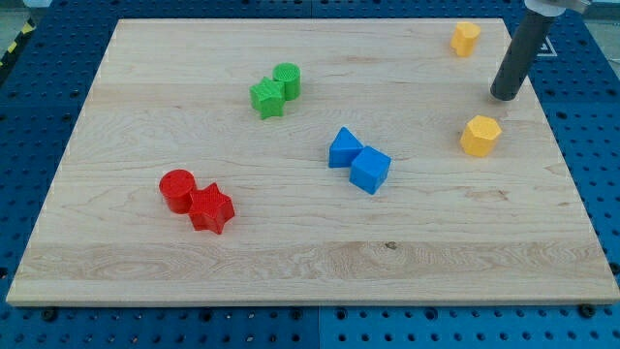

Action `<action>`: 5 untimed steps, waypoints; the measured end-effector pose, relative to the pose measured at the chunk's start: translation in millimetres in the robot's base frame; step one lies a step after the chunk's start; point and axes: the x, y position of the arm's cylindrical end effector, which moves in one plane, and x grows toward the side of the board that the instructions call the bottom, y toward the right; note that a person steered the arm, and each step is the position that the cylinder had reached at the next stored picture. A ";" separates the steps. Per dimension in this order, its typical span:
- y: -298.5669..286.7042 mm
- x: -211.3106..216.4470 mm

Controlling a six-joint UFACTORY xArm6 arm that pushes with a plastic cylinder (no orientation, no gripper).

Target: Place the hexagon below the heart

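Observation:
A yellow hexagon point(480, 136) lies near the view's right edge of the wooden board point(310, 271). A smaller-looking yellow block, seemingly the heart point(465, 39), lies at the view's top right. My tip point(504, 97) rests on the board between them, just above and slightly right of the hexagon, with a small gap to it. The heart is up and to the left of the tip, well apart from it.
A green star point(266, 98) touches a green cylinder point(287, 79) at upper middle. A blue triangle point(343, 148) touches a blue cube point(370, 170) at centre. A red cylinder point(177, 190) touches a red star point(211, 208) at lower left.

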 end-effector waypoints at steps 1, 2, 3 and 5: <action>20.8 6.6; 53.7 25.5; 50.2 51.8; 4.6 147.6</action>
